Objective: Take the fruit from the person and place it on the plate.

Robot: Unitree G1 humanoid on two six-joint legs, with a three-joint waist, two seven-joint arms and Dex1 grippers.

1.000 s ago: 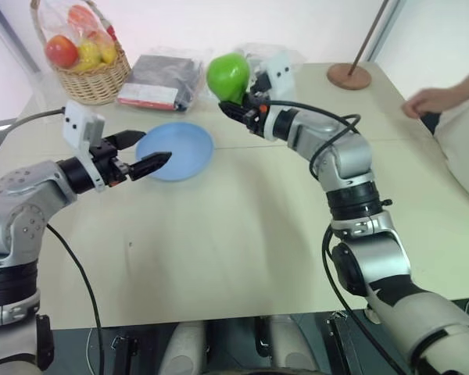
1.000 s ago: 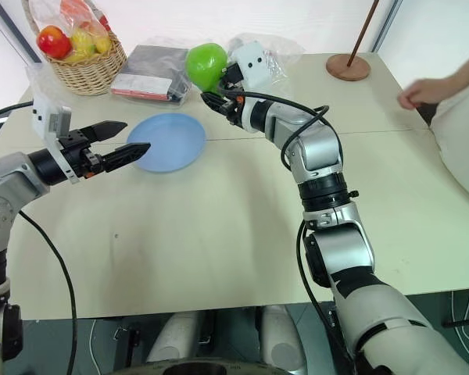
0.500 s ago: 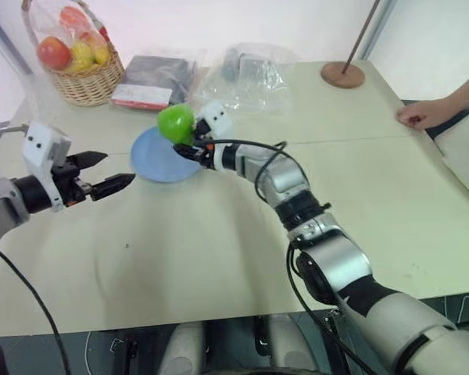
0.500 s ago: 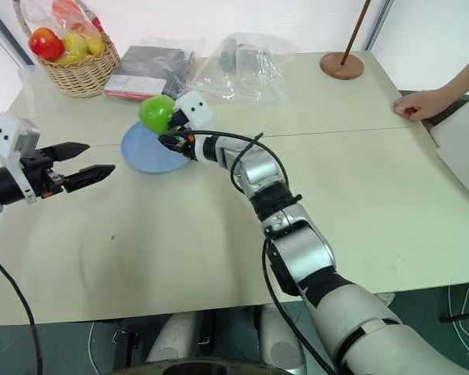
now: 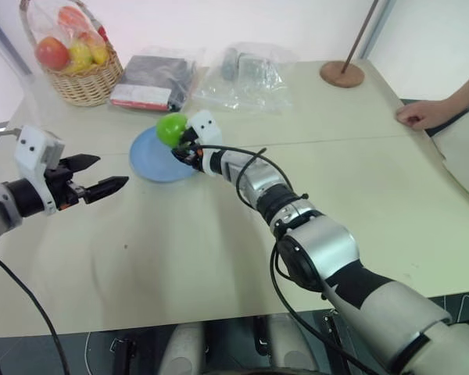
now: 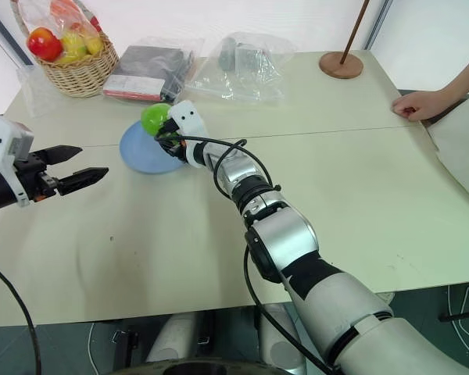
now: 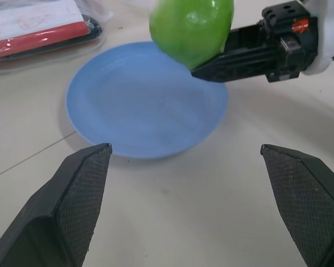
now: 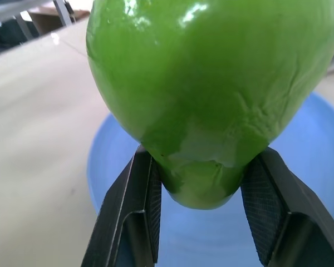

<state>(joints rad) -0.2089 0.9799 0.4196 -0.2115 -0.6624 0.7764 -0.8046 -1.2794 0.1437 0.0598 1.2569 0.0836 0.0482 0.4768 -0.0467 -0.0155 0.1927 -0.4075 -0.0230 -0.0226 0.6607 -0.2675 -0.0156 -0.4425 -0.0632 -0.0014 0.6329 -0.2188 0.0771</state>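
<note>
Fruit point(image 5: 171, 129) clamped in R gripper point(image 5: 181, 148), above plate point(image 5: 152, 160).

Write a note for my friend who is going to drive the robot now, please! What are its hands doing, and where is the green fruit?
Right gripper: shut on the green fruit, holding it above the blue plate, not set down.
Left gripper: open, empty, off to the side of the plate.
Person's hand: resting at the table's far right edge.
Done: fruit taken from the person.
Left: lower the fruit onto the plate, let go, pull back.
</note>
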